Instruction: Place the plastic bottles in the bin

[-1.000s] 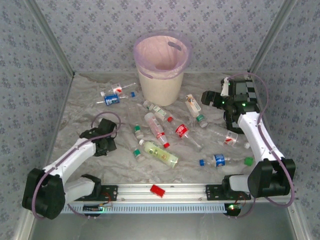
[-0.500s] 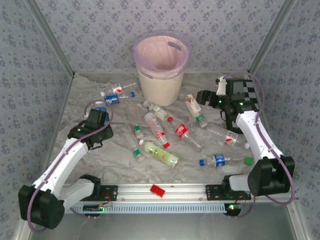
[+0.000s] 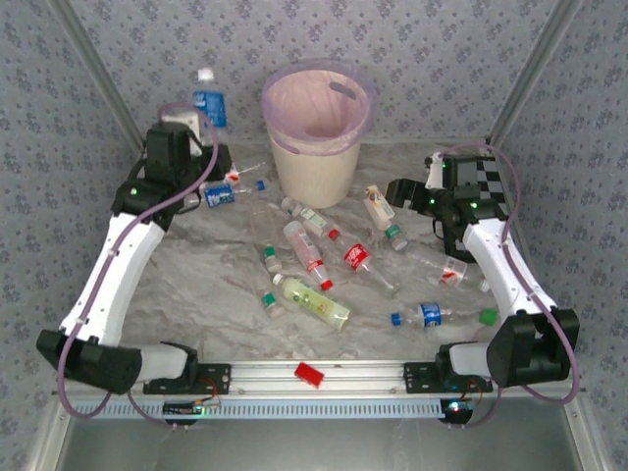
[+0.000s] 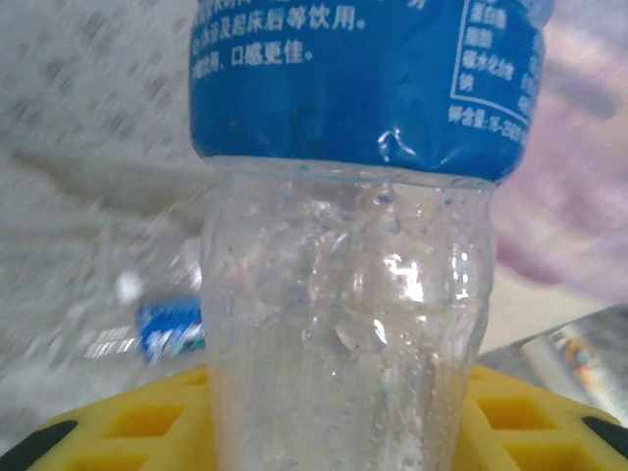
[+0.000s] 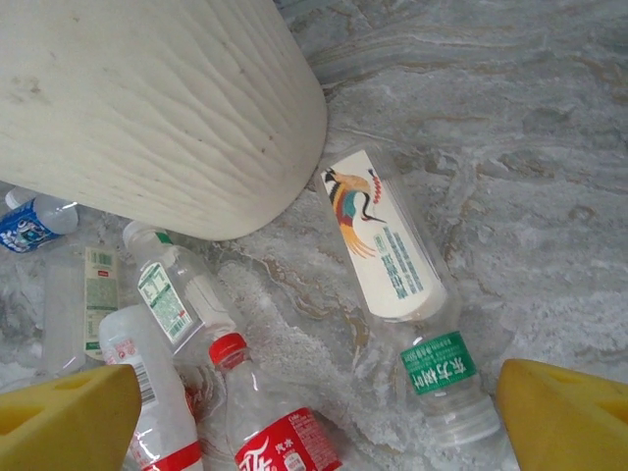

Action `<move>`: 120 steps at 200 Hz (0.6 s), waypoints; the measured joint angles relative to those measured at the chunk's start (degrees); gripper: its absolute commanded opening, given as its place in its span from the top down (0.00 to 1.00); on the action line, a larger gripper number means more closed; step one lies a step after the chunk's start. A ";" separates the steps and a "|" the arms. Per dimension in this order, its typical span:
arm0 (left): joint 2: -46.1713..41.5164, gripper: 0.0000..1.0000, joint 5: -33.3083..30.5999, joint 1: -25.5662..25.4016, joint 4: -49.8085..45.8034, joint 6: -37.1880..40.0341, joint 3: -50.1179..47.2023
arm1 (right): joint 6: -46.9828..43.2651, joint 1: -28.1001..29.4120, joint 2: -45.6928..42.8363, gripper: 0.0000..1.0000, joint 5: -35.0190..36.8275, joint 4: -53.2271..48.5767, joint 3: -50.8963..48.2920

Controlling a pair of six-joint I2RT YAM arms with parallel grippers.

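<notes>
Change: your left gripper (image 3: 199, 130) has swung from the table's 8 o'clock up to about 10 o'clock, lifting a blue-labelled bottle (image 3: 208, 100). Your right gripper (image 3: 390, 192) has barely shifted.
Top view, left gripper: it is clamped on the blue-labelled bottle, which stands upright with its white cap on top, at 9 o'clock of the bin (image 3: 312, 169) and apart from the rim.
Top view, bin: it stands at 12 o'clock of the table, with the pink liner folded over the rim.
Top view, loose bottles (image 3: 312, 257): they lie scattered on the crumpled grey sheet (image 3: 196, 294), mostly at 6 o'clock of the bin.
Top view, right gripper: you have it at 2 o'clock, over a cream-labelled bottle (image 3: 377, 206) and just beside the chequered board (image 3: 488, 180).
Left wrist view: the yellow fingers (image 4: 137, 427) flank the bottle's clear lower body, with the blue label at 12 o'clock.
Right wrist view: the fingers are spread wide and hold nothing. The cream-labelled bottle (image 5: 388, 245) lies near the centre, just beside the bin wall (image 5: 147, 98). A red-capped cola bottle (image 5: 280, 437) lies at 6 o'clock.
</notes>
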 measured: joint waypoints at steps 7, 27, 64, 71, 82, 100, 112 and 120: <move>1.64 0.66 1.27 0.00 0.98 0.26 2.19 | 0.20 0.00 -0.72 0.04 0.26 -0.61 -0.52; 6.73 0.67 4.83 0.00 3.41 0.66 8.13 | 0.61 0.00 -2.91 0.04 0.59 -2.08 -1.92; 17.03 0.67 9.55 -0.70 6.47 0.59 18.99 | 1.29 -0.07 -5.81 0.04 1.03 -4.22 -3.61; 19.43 0.67 10.10 -1.14 6.34 0.63 22.03 | 1.36 -0.07 -6.12 0.04 1.07 -4.61 -3.93; 23.56 0.67 10.97 -2.14 6.05 0.66 27.52 | 1.44 -0.13 -6.45 0.04 1.29 -5.07 -4.28; 30.82 0.67 12.13 -4.00 4.72 0.70 37.38 | 1.44 -0.31 -6.84 0.03 1.64 -5.70 -4.39; 36.11 0.67 13.11 -4.98 3.10 0.68 44.72 | 1.44 -0.33 -7.32 0.03 1.92 -6.36 -4.39; 39.50 0.68 13.86 -5.46 1.97 0.66 49.51 | 1.42 -0.33 -7.76 0.03 2.01 -6.84 -4.39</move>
